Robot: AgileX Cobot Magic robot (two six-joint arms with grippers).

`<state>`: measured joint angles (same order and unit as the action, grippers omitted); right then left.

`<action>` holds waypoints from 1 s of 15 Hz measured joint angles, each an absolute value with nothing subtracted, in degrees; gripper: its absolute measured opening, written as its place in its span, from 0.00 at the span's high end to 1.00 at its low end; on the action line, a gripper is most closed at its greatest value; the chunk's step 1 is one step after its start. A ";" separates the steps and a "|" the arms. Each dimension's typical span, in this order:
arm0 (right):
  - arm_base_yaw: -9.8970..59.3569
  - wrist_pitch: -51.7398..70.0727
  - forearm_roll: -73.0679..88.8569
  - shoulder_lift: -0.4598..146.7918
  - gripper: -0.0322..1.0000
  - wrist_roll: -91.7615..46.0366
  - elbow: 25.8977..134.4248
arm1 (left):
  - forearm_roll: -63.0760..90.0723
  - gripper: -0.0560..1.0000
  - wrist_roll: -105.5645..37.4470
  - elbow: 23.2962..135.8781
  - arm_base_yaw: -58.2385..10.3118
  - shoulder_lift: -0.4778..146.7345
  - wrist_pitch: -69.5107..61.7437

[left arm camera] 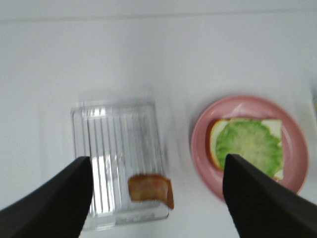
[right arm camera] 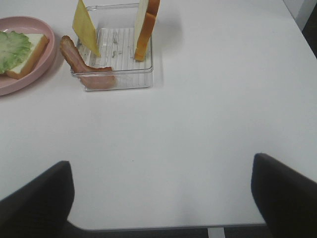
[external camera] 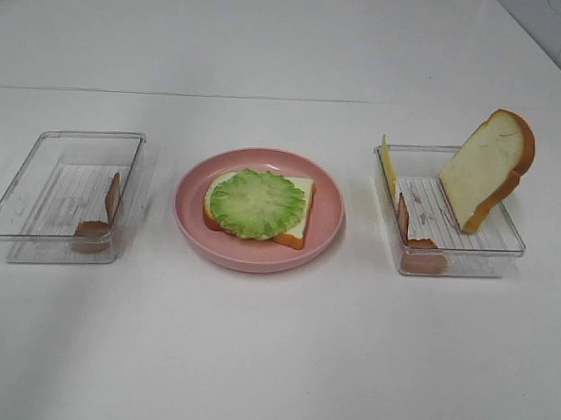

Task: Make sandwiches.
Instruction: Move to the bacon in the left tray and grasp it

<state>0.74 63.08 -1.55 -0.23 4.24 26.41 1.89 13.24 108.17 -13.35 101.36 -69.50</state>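
Note:
On the pink plate point(external camera: 327, 234) lies a white bread slice point(external camera: 302, 188) topped with green lettuce point(external camera: 257, 204). One bacon strip point(external camera: 104, 213) leans in the left clear tray point(external camera: 35, 171). The right clear tray point(external camera: 507, 238) holds an upright bread slice point(external camera: 488, 170), a yellow cheese slice point(external camera: 388, 164) and a second bacon strip point(external camera: 416, 247). My left gripper point(left arm camera: 157, 161) hovers open over the left tray point(left arm camera: 114, 144) and its bacon point(left arm camera: 151, 188). My right gripper point(right arm camera: 161, 162) is open and empty over bare table, well short of the right tray point(right arm camera: 124, 79). Neither arm shows in the high view.
The white table point(external camera: 271, 362) carries only the two trays and the plate. A seam point(external camera: 268, 99) crosses it behind them. In the right wrist view the table's edge point(right arm camera: 297, 29) runs along the bottom, well away from the right tray.

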 joint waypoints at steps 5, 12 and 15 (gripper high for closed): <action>0.74 63.08 -1.55 -0.23 0.06 4.24 26.41 | 7.39 0.31 17.76 92.02 -13.35 106.74 -70.19; 0.74 63.08 -1.55 -0.23 0.06 4.24 26.41 | 10.14 0.31 17.93 91.85 -13.52 117.57 -70.19; 0.74 63.08 -1.55 -0.23 0.06 4.24 26.41 | 7.85 0.31 17.13 91.85 -17.19 118.54 -65.60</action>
